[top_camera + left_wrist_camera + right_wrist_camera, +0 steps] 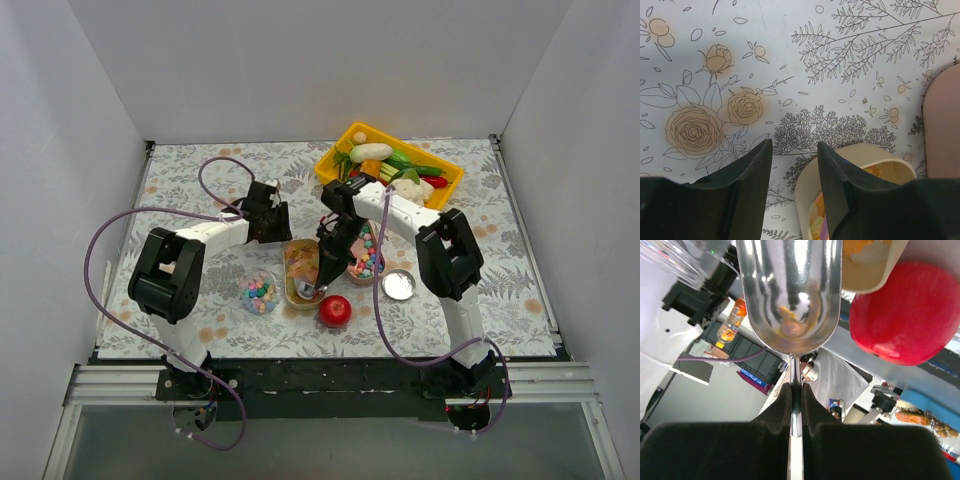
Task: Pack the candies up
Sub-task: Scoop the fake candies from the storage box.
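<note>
Glossy red plastic, round and smooth, marks the nearest thing: a red toy apple [335, 311] lying on the floral-printed surface [840, 75], just beside the near end of a cream tub [807, 200]. A polished metal scoop [790, 285] is held by its thin handle in the clenched right end effector [796, 395], and its bowl is lowered into the near end of that oblong, round-cornered tub. Small amber, orange and pale yellow candies [816, 216], soft and translucent in look, are seen inside the tub. An orange glint shows in the scoop, but whether it is a piece or a reflection cannot be told.

The task is judged partway done. The tub is partly filled, and more small, multicoloured pieces are seen in a clear cup [247, 296] on the left arm's side and a pink bowl [358, 279] on the right arm's side. A round metal lid [399, 285] lies apart from every container, so closing is judged not yet done.

Farther off, the left end effector [794, 145] is released. Its dark jaws are spread over bare cloth beside the tub's far rim, with nothing between them. Farthest away, a yellow tray [338, 146] of toy vegetables [372, 152] is set.
</note>
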Controlling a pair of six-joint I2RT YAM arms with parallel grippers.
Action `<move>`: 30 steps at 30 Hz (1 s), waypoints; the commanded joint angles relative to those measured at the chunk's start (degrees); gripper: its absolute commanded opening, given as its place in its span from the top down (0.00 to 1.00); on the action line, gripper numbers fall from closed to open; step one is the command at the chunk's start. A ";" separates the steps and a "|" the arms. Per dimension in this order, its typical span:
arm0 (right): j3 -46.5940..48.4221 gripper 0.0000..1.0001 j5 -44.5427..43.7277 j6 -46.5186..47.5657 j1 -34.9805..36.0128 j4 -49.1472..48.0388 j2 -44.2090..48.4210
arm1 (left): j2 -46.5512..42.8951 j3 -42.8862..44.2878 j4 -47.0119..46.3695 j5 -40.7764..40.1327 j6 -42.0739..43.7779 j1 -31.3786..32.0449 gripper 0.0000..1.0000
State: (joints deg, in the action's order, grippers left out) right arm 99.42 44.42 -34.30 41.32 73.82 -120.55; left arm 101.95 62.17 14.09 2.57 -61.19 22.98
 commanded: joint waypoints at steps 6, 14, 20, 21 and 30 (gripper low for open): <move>7.99 0.99 -6.89 0.55 -1.59 1.24 -6.01 | 1.32 1.90 -0.90 1.38 1.07 1.28 0.59; 7.63 0.99 -11.90 4.15 -0.19 1.32 -7.24 | 2.55 4.27 -0.73 2.96 -0.24 1.45 0.59; 9.82 0.99 -17.26 5.74 1.57 1.15 -9.26 | 3.43 4.98 -0.81 4.90 -1.30 1.54 0.59; 10.61 0.99 -18.57 5.74 1.57 1.15 -9.52 | 3.34 4.98 -0.73 4.99 -1.30 1.63 0.59; 12.13 0.99 -22.80 4.77 1.57 -0.95 -10.85 | 4.13 4.01 -0.73 6.83 -1.13 1.63 0.62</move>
State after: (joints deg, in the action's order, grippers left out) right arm 111.98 29.87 -28.32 43.66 74.76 -129.86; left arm 105.80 65.41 12.75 7.55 -62.63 24.21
